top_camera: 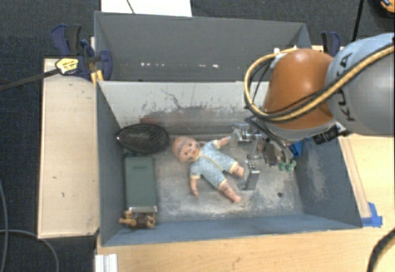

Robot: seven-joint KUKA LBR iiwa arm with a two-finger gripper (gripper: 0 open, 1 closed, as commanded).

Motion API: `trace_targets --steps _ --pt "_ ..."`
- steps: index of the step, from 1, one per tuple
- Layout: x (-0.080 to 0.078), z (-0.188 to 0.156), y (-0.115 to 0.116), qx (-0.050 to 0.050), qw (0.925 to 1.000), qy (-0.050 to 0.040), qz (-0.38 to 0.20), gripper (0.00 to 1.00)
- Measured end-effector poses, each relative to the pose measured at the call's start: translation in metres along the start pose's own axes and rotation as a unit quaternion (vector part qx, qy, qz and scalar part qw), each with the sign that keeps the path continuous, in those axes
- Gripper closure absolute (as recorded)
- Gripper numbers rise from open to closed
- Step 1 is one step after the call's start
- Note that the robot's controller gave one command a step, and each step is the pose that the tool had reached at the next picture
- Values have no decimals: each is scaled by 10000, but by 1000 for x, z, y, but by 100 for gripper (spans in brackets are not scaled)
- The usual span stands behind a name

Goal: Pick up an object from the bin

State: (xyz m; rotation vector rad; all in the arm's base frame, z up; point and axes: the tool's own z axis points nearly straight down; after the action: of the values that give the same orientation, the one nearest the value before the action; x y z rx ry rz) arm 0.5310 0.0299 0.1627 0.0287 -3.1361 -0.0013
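While the arm is reaching in from the right, with its orange cover (297, 89) and looping yellow-and-black cables (254, 73) bulking over the right half of the bin (197, 49), the gripper (252, 164) is hanging low above the floor just right of a baby doll (207, 164). The doll is lying on its back in the middle of the bin. Its bare head is pointing left, it is wearing a pale blue suit, and its legs are stretching toward the near right. One metal part of the gripper is standing right beside the doll's upper leg, close enough that contact cannot be ruled in or out. Whether the jaws are spread or pressed together I cannot tell, and nothing is showing between them.

Well apart from the gripper, three other things are sitting along the left side. A black oval object (142, 137) is resting at the foot of the far wall. A flat green rectangular case (140, 181) is lying just near of it. A small brown thing (138, 220) is sitting in the near left corner, touching the case's near end.
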Motion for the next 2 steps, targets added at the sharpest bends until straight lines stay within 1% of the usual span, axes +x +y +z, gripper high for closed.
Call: trace_targets --steps 1,2 --pt "-2 -4 0 0 10000 -41 4 0" --pt "-12 18 12 10 9997 -75 -237 0"
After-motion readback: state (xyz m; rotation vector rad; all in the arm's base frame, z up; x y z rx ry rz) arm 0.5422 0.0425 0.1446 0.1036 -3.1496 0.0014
